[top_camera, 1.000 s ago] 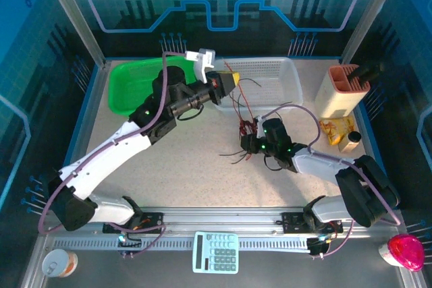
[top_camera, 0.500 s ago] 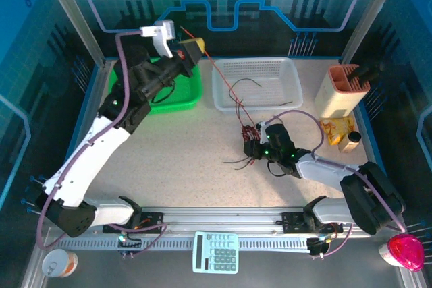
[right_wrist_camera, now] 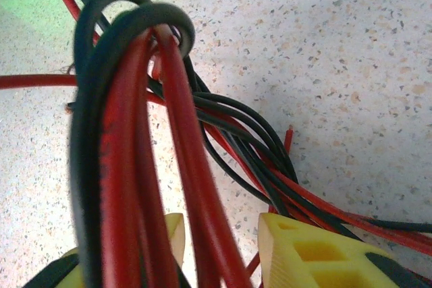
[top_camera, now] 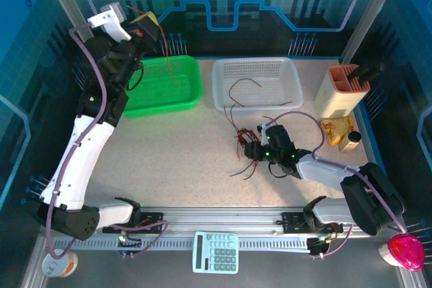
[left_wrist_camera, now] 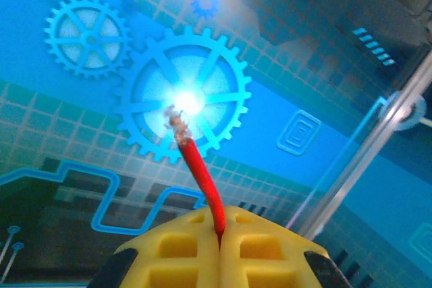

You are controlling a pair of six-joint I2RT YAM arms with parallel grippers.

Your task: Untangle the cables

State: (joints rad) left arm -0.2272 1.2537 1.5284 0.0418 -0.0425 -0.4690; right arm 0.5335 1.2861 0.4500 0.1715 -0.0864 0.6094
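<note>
Speckled pale stone-look table [top_camera: 182, 146] – work surface.

Green plastic mesh basket [top_camera: 155, 89] – far left of the table.

White perforated plastic basket [top_camera: 270, 72] – far centre, just right of the green one; a loose dark wire [top_camera: 243, 85] lay inside.

Left gripper [top_camera: 145, 23] [left_wrist_camera: 219, 234] – high above the far left corner, yellow jaws clenched on a single thin red wire [left_wrist_camera: 199, 166] [top_camera: 165, 48], which hung down towards the green basket.

Right gripper [top_camera: 251, 150] [right_wrist_camera: 219, 247] – low over the table, centre right; jaws parted, wires running loosely between them.

Tangled bunch of thin red and black cables [top_camera: 244, 141] [right_wrist_camera: 135, 133] – on the table near the white basket, at the right gripper.
</note>
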